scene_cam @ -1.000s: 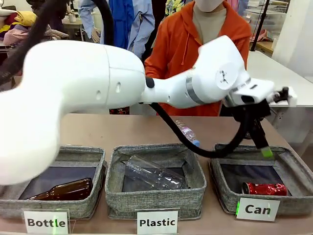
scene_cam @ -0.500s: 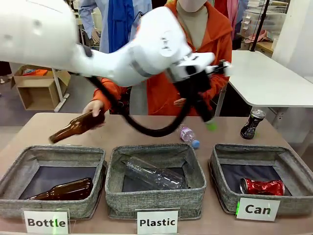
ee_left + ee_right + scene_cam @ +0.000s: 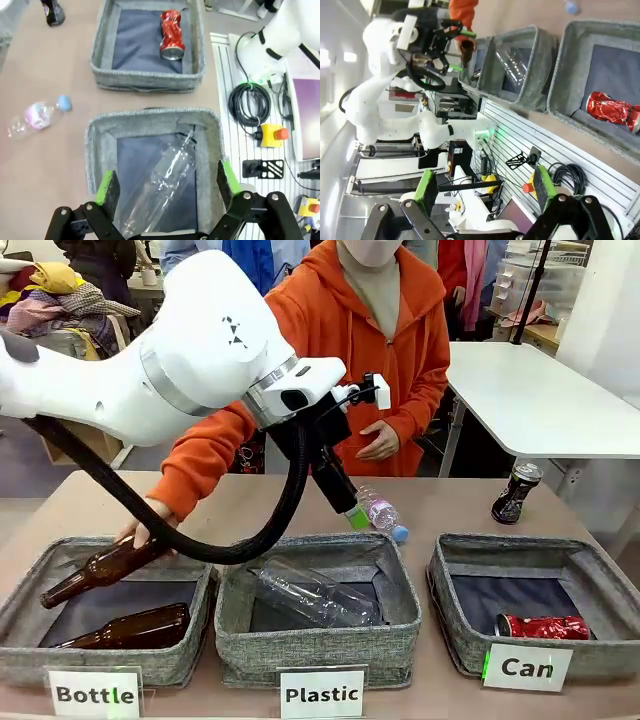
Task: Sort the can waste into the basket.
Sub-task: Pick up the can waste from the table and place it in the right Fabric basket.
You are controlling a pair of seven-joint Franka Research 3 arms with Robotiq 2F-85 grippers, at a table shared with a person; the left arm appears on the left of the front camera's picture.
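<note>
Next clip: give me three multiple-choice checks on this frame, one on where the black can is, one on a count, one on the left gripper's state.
1. Where is the black can?
A. in the Can basket
B. standing on the table beyond that basket
C. in the person's hand

2. How many cans lie in the Can basket?
A. two
B. none
C. one

3. The left gripper is:
A. open and empty
B. shut on a bottle
C. shut on a can

Answers:
1 B: it stands on the tabletop behind the basket's far rim.
2 C: only the red can lies inside.
3 A: its jaws stand wide with nothing clamped between them.
</note>
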